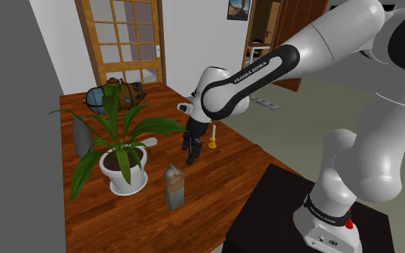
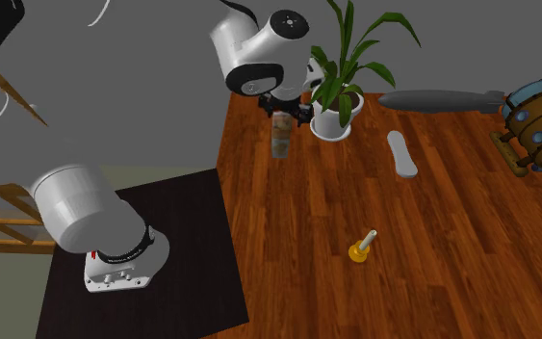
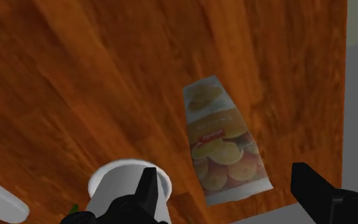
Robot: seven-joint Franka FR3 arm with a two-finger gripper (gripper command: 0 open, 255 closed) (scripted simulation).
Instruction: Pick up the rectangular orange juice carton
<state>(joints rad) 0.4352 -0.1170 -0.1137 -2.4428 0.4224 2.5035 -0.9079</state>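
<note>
Pincer (image 3: 228, 183) spread wide above the juice carton (image 3: 225, 143).
The carton stands upright and untouched near the wooden table's (image 1: 219, 180) edge. A white-potted plant (image 1: 125, 171) is just beside it, leaves crowding that side. A yellow candle holder (image 1: 212, 142) sits well apart, and a paned wooden door (image 1: 121, 32) stands beyond.

A table (image 1: 229, 165) of reddish-brown planks takes up much of the shoulder view. Behind the table's far end stands a wooden door (image 1: 121, 36) with glass panes (pale and evenly lit), set in a white wall (image 1: 193, 43). Past the table's far corner a small picture (image 1: 238, 8) hangs on that wall, next to an open doorway (image 1: 262, 36) edged in dark wood. A flat grey wall (image 1: 14, 108) rises at the table's side on the shoulder view's left. Beside the table the floor (image 1: 316, 108) is pale grey-green.
</note>
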